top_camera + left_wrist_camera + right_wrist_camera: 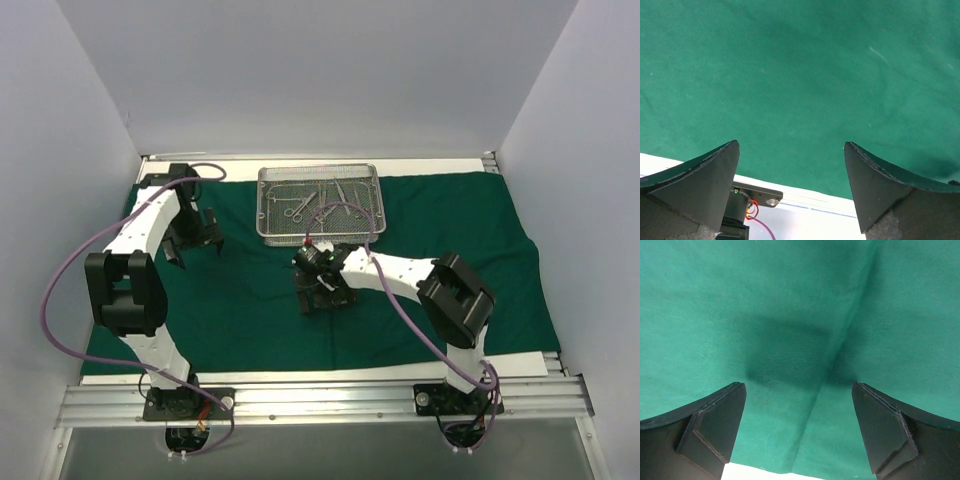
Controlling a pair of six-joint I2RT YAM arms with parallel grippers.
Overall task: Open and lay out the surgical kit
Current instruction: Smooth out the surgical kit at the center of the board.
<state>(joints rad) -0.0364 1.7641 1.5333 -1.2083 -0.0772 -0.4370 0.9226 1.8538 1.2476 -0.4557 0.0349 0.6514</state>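
- Left gripper, seen from above, hangs over the left side of the green cloth. Its two fingers are wide apart and nothing is between them.
- Right gripper is near the middle of the cloth, just in front of the wire-mesh tray. Its fingers are spread too, and it holds nothing.
- The cloth lies open and mostly flat over the white table.
- The tray sits at the far edge of the cloth, in the middle. Inside it lie shiny steel tools, some with ring handles. They are too small to tell apart.
- A purple cable loops out from the left arm.
- From the left wrist camera, the left gripper shows two dark fingers far apart. Only green cloth is under the gap, so nothing is held.
- Low in this view the cloth ends and the white table shows. A metal base plate with red wires is there.
- From the right wrist camera, the right gripper also has its fingers wide apart and holds nothing.
- Green cloth fills this view. A long fold runs down it between the fingers, with a dark shadow beside it.
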